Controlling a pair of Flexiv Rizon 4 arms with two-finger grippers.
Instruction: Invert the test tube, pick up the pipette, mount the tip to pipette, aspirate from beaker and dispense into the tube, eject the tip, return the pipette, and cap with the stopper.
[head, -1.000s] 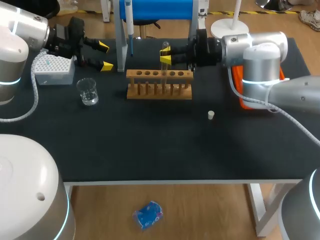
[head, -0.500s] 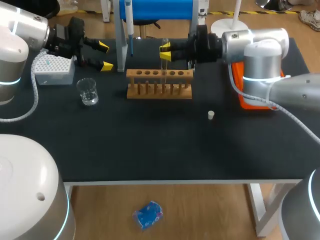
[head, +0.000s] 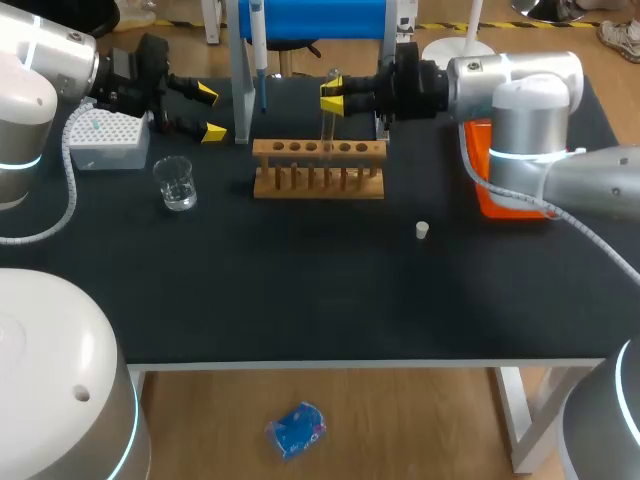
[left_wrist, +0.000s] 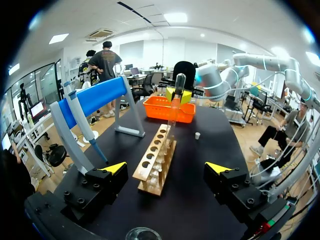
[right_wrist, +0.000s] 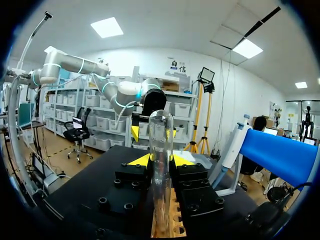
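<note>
The right gripper (head: 332, 95), clamped on the test tube (head: 326, 125), has risen at upper centre, drawing the tube up from the rack (head: 318, 168). The left gripper (head: 207, 112), upper left, stays spread wide. The black table (head: 300, 300) bears the beaker (head: 176, 183) and the stopper (head: 422, 231).

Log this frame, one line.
right tool: shut on test tube, upright over wooden rack | left tool: open | pipette: on stand | stopper: on table

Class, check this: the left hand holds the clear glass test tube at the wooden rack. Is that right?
No: the right hand holds the clear glass test tube at the wooden rack, as the right wrist view shows.
</note>
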